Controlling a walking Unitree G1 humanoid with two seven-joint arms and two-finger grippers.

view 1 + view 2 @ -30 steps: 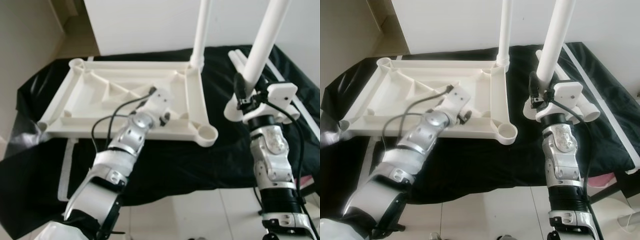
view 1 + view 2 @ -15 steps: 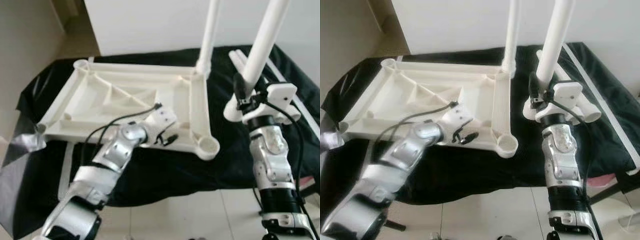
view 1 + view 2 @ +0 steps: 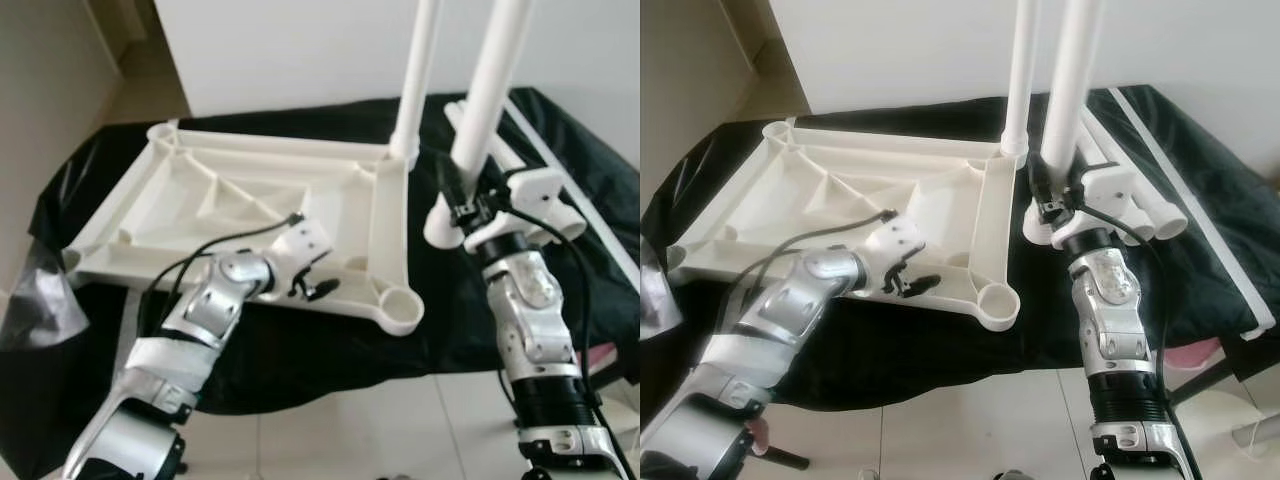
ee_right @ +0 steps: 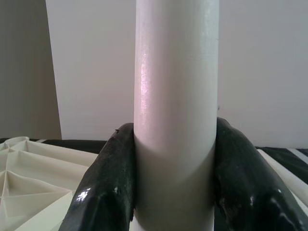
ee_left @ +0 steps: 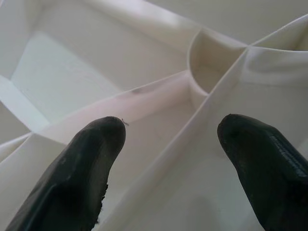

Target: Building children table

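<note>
Leg (image 3: 1072, 70) upright, clamped in right gripper (image 4: 174, 178); left gripper (image 5: 168, 144) spread over tabletop (image 3: 250, 180).

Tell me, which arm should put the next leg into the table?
Probably the right. The right gripper already holds a white table leg upright, fingers closed around it, near the empty corner socket of the upturned tabletop. The left gripper is open over the tabletop's ribs.
</note>
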